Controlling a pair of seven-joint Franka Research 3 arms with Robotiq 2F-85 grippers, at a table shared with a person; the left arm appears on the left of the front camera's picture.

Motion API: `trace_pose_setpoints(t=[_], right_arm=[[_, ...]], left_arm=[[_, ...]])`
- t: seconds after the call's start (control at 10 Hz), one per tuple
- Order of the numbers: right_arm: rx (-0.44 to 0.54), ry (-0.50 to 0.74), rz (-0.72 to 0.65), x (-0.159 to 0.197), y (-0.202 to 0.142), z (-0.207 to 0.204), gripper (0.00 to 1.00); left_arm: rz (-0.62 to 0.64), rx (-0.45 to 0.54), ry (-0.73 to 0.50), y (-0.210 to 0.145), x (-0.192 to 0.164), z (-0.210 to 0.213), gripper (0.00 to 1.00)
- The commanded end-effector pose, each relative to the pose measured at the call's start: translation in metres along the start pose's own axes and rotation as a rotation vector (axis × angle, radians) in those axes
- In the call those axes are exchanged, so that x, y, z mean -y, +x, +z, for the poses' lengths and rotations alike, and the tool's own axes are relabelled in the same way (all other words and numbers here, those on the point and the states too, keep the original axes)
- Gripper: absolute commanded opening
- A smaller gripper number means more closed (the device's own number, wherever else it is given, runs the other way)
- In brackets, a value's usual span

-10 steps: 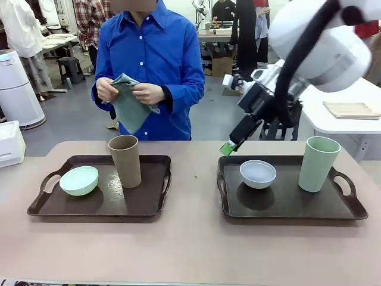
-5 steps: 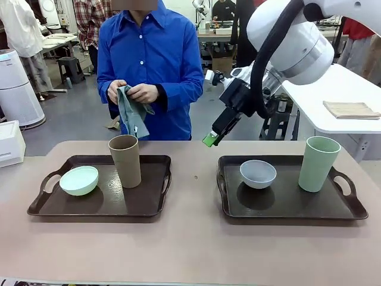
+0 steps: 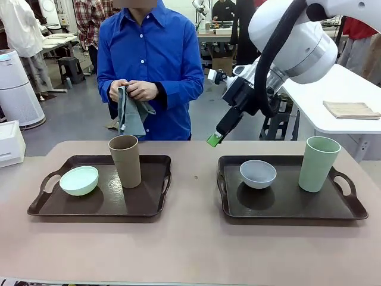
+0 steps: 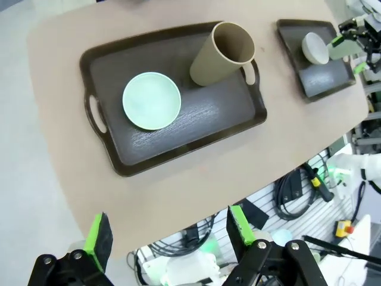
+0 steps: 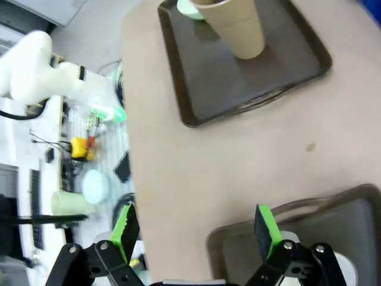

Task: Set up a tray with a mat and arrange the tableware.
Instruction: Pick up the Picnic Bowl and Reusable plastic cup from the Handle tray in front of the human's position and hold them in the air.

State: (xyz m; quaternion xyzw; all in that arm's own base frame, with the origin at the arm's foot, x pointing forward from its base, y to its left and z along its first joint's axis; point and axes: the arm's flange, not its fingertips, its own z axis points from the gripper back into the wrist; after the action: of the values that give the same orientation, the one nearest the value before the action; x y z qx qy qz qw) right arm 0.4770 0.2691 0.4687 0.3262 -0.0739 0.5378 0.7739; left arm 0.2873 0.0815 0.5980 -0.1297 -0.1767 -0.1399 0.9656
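- Tableware, four pieces, all standing on two dark trays on the counter [image 3: 190, 250]. No mat under any of them.
- Left tray [image 3: 101, 205], toward the counter's left edge: mint green bowl [image 3: 78, 180] at its left end, brown cup [image 3: 125, 161] upright near its far right corner.
- Right tray [image 3: 286, 205], toward the counter's right edge: white bowl [image 3: 258, 173] at its left end, pale green cup [image 3: 319, 164] upright by the right handle.
- Look: matte, plain, no handles. The bowls are small, round and shallow; the cups are tall and slightly tapered.
- Handling (judgement): probably light, stiff moulded ware, not very fragile. The smooth walls may slip, and the tall cups would tip if nudged high up.
- Take a cup around its wall at about mid-height. Take a bowl by the rim, one finger inside and one outside.
- A soft grey-green cloth [image 3: 128, 113], presumably the mat, is in the person's hands [image 3: 143, 90] beyond the counter's far edge.
- Right pincer [image 3: 215, 139]: jaws apart, empty, above the far edge of the counter and between the trays.
- Left pincer [image 4: 168, 232]: jaws apart, empty, high over the counter's near left edge, looking down on the left tray.
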Motion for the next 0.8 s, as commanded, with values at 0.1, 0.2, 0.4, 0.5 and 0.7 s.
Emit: trace_pose_setpoints(t=[0.1,0.2,0.4,0.5,0.7], right_arm=[[-0.057,-0.255,0.446,0.019,0.010,-0.034,1.00],[-0.054,-0.247,0.517,0.022,0.015,-0.040,1.00],[0.007,-0.130,0.700,0.040,0.022,-0.061,1.00],[0.033,-0.097,0.765,0.046,0.028,-0.071,1.00],[0.060,-0.055,0.799,0.061,0.047,-0.088,1.00]], left_arm=[[0.077,-0.053,0.064,0.018,0.012,-0.006,1.00],[0.127,-0.084,0.076,0.024,0.013,-0.008,1.00],[0.235,-0.154,0.081,0.027,0.006,-0.025,1.00],[0.289,-0.186,0.084,0.025,0.000,-0.037,1.00],[0.325,-0.224,0.111,0.025,-0.010,-0.064,1.00]])
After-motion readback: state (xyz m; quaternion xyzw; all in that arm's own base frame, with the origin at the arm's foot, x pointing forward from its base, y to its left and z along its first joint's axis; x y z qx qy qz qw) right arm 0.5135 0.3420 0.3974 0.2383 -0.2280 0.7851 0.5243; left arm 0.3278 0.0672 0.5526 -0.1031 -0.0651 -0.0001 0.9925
